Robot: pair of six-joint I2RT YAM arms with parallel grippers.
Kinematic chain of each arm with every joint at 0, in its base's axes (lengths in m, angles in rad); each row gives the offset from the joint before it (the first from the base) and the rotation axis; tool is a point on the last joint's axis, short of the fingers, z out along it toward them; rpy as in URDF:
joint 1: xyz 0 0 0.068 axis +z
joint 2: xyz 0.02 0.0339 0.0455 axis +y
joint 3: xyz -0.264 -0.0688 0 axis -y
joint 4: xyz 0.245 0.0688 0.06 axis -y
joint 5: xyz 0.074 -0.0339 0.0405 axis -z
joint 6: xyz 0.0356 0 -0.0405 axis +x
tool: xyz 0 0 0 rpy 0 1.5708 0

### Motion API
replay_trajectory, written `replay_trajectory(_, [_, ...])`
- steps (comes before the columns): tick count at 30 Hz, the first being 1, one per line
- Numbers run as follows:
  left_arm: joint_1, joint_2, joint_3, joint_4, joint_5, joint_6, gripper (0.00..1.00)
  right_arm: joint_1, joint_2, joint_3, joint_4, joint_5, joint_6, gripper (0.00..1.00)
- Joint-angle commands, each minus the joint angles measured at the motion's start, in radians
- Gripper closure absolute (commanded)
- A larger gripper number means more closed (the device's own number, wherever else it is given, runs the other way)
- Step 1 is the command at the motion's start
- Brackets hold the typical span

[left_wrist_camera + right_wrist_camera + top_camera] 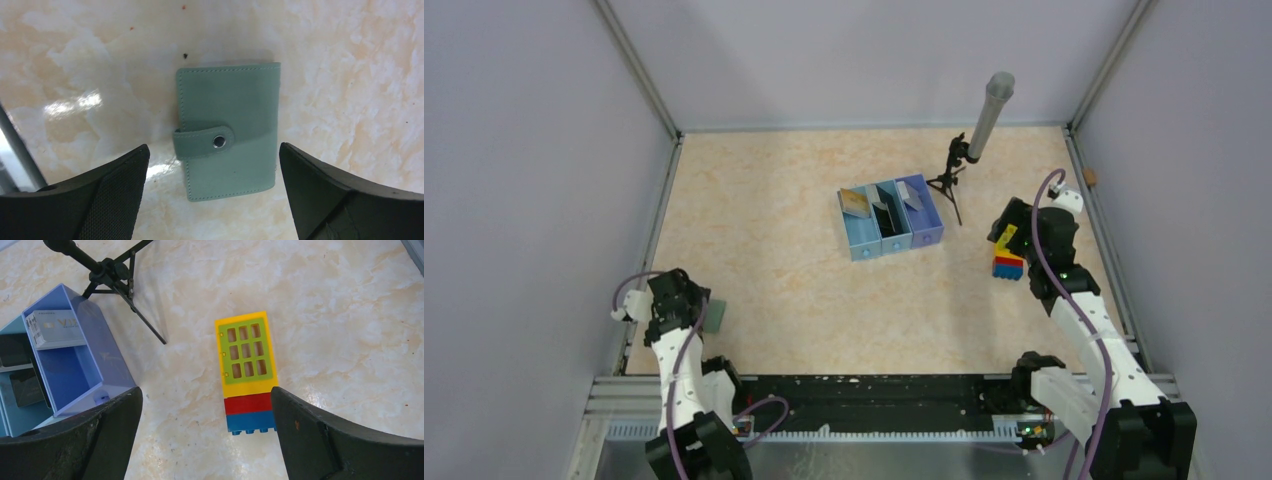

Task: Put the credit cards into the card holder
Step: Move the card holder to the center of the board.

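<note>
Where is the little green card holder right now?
In the left wrist view the card holder lies closed on the table under the open left pincer; from above it's at the near left edge.

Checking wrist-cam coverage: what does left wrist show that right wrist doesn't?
Left wrist only: the grey-green folding card holder, snapped shut, lying flat below the open left hand. Right wrist only: a yellow, red and blue toy brick stack with a green window, the blue three-compartment plastic tray holding a pale card, black tripod legs, open right hand. Both: beige marbled tabletop, nothing held.
</note>
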Motion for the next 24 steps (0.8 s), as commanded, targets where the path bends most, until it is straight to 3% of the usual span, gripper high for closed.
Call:
replay_trajectory(1, [0.010,0.027,-0.024,0.150,0.053,0.085,0.02,-0.009,-0.003,0.044,0.013,-0.002,-0.020,0.04])
replay_trajectory(5, [0.010,0.065,-0.028,0.213,0.118,0.143,0.09,-0.009,-0.011,0.042,0.009,0.004,-0.022,0.04])
replay_trajectory(8, [0.010,0.105,-0.034,0.291,0.251,0.203,0.15,-0.009,-0.015,0.039,0.011,-0.003,-0.018,0.04])
replay_trajectory(16, [-0.005,0.365,-0.024,0.460,0.542,0.228,0.34,-0.009,-0.013,0.037,0.015,-0.024,-0.016,0.05])
replay_trajectory(24, [-0.259,0.475,0.065,0.462,0.463,0.254,0.36,-0.009,-0.008,0.034,0.020,-0.041,-0.012,0.05])
